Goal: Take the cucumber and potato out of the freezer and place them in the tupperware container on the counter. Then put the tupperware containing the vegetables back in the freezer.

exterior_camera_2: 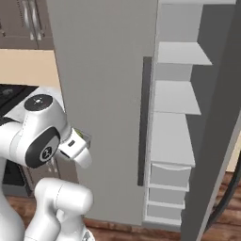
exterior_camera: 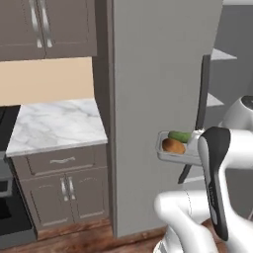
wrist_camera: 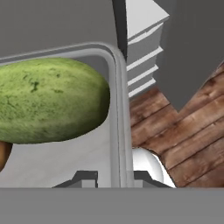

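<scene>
Gripper [wrist_camera: 114, 178] clamped on rim of tupperware container [exterior_camera: 165, 154], held in mid-air against freezer [exterior_camera: 158, 99] door front. Inside tray: 1 cucumber [exterior_camera: 180, 136], 1 potato [exterior_camera: 173, 146] touching it. Left of freezer, farther off: counter [exterior_camera: 54, 126], bare.

Mottled, rough-skinned cucumber [wrist_camera: 48, 100] in a smooth grey tupperware container [wrist_camera: 114, 109], over grained wood floor [wrist_camera: 183, 131].
</scene>
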